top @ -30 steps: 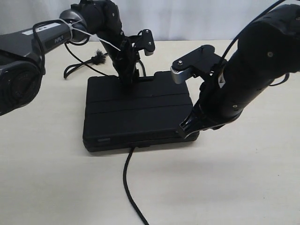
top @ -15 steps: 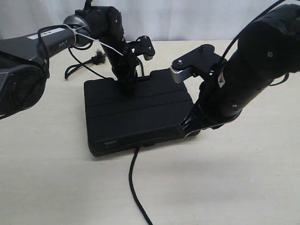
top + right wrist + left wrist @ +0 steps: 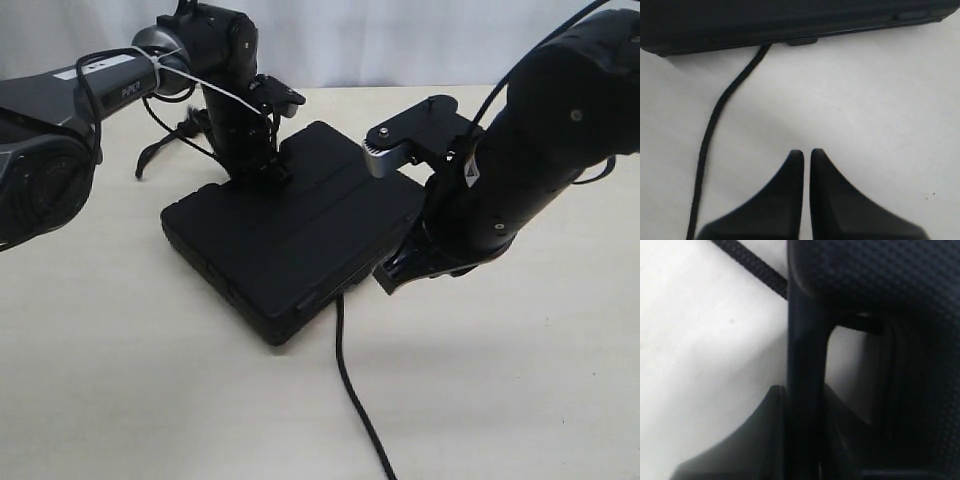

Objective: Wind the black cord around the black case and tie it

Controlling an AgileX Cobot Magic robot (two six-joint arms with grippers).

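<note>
L fingers (image 3: 742,450) pinch matte case (image 3: 880,280) (handle).

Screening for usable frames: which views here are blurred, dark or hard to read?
Exterior view: sharp, evenly lit, though the black case blends into the dark right arm. Left wrist view: too close, blurred, mostly black. Right wrist view: black cord readable, right claw tips soft.
</note>
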